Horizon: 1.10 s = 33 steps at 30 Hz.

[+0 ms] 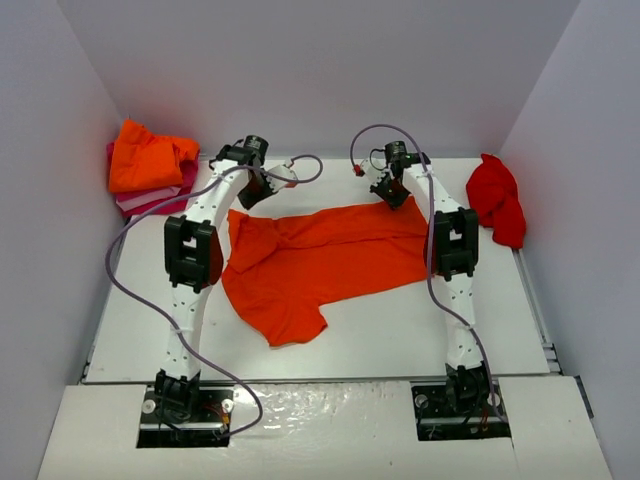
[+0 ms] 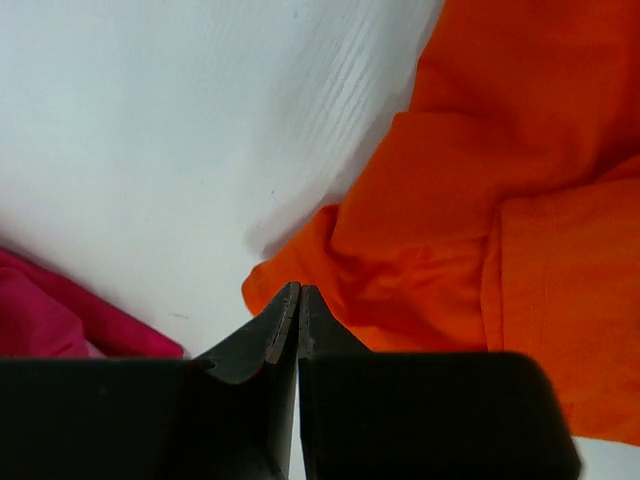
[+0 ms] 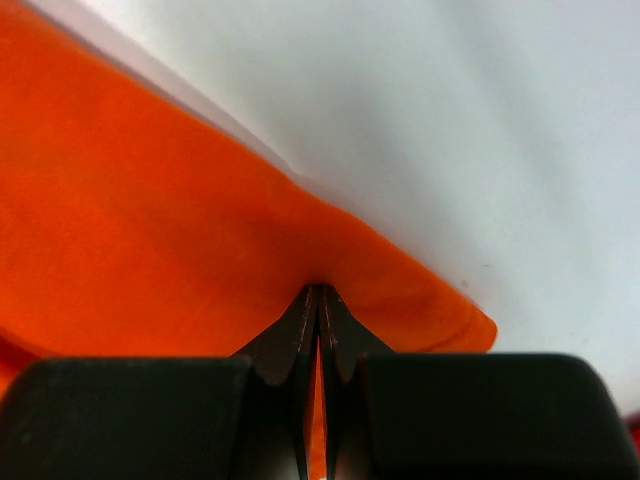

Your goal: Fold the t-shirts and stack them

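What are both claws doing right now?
Left gripper: closed, holding nothing, above the shirt's corner.
Right gripper: closed, pinching the shirt's edge.

Big orange shirt [image 1: 320, 255] is spread out mid table [image 1: 400, 330], mostly flat but wrinkly. It's stretched L to R along its far edge, w/ one sleeve sticking out toward the near side. Far-left corner: another orange tee [image 1: 150, 155] sits bunched on top of a folded pink tee [image 1: 145, 205]. Far right there's a red shirt [image 1: 497, 200], crumpled in a heap, well apart from the rest.
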### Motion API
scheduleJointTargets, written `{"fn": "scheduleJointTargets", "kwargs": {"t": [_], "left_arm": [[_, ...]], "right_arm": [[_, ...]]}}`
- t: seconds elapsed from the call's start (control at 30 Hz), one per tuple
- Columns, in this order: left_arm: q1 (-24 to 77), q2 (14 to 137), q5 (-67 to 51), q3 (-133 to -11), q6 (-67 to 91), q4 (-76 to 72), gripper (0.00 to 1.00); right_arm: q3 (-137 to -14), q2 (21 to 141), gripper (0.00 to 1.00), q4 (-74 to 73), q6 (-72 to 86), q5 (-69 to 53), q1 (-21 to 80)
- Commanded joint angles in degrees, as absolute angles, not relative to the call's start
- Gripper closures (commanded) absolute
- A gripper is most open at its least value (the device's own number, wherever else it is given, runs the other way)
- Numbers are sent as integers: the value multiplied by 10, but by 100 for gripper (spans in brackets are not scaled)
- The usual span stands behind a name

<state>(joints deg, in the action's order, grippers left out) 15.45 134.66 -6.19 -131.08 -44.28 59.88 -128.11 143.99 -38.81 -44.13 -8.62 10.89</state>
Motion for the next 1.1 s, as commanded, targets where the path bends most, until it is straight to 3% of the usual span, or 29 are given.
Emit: {"fn": "scheduleJointTargets", "kwargs": {"t": [0.0, 0.2, 0.4, 0.57, 1.07], "left_arm": [[139, 1380, -75, -1344, -415, 590, 100], [105, 1429, -100, -1351, -398, 647, 100], [45, 1411, -94, -1272, -380, 598, 100], [5, 1426, -77, -1290, -364, 588, 100], [3, 1415, -23, -1342, -327, 478, 100]], "right_arm": [[-1313, 1464, 100, -371, -410, -47, 105], [-1286, 1467, 100, -368, -409, -2, 96], [-1262, 1465, 100, -367, -407, 62, 82], [-1270, 1478, 100, -362, -400, 94, 75], [-1294, 1518, 100, -302, -386, 151, 73]]}}
